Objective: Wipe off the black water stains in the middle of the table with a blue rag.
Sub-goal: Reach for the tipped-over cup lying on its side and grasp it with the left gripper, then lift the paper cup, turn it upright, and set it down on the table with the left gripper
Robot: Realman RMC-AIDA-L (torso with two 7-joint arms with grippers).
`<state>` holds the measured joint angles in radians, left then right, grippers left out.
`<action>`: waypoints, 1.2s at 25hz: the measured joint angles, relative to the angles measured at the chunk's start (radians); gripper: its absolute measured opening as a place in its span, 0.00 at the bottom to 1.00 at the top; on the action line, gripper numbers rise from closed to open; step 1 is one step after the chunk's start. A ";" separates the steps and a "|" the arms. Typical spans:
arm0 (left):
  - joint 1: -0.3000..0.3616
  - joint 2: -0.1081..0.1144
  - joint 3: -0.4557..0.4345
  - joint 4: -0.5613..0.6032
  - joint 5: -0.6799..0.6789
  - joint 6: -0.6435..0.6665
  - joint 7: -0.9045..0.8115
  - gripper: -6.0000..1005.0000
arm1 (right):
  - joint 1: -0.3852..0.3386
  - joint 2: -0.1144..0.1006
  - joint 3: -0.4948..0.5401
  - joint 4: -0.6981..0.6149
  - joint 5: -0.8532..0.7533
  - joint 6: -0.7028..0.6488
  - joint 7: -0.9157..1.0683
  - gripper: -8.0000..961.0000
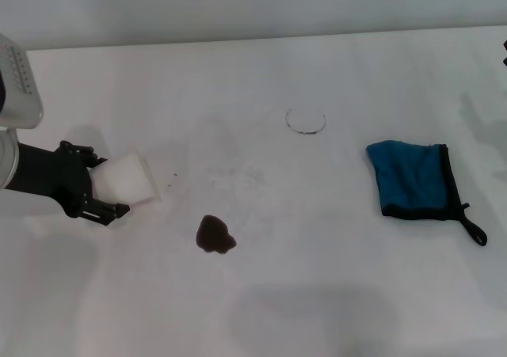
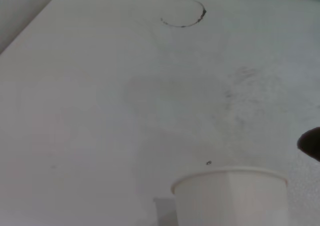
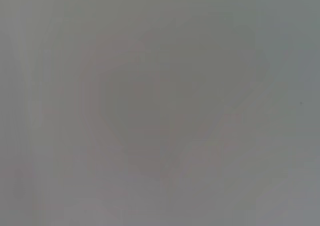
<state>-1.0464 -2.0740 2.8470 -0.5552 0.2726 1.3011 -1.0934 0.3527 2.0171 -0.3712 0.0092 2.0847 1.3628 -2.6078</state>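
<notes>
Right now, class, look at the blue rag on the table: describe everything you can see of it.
The rag is a teal-blue cloth, folded into a rough square, slightly rumpled along its top. Black edging runs down its right side and along the bottom, ending in a black loop at the lower right corner. It lies flat on the white table, on the robot's right, apart from the dark blob and the thin ring. Nothing touches it; no hand is near it.
</notes>
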 joint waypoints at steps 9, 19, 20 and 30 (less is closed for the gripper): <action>0.002 0.002 0.000 -0.007 -0.058 -0.013 0.008 0.78 | -0.003 0.000 0.000 0.000 -0.006 -0.004 0.000 0.90; 0.045 0.006 0.000 -0.011 -0.234 0.052 0.014 0.67 | -0.013 0.000 -0.011 0.014 -0.010 0.010 0.007 0.90; 0.052 0.006 0.000 -0.020 -0.267 0.077 0.015 0.66 | -0.014 0.000 -0.012 0.014 -0.011 0.014 0.007 0.90; 0.220 0.004 0.000 0.002 -0.629 0.249 0.171 0.66 | -0.017 0.000 -0.039 0.018 -0.016 0.018 0.005 0.90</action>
<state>-0.8263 -2.0698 2.8468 -0.5532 -0.3564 1.5503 -0.9226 0.3358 2.0171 -0.4103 0.0270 2.0688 1.3806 -2.6027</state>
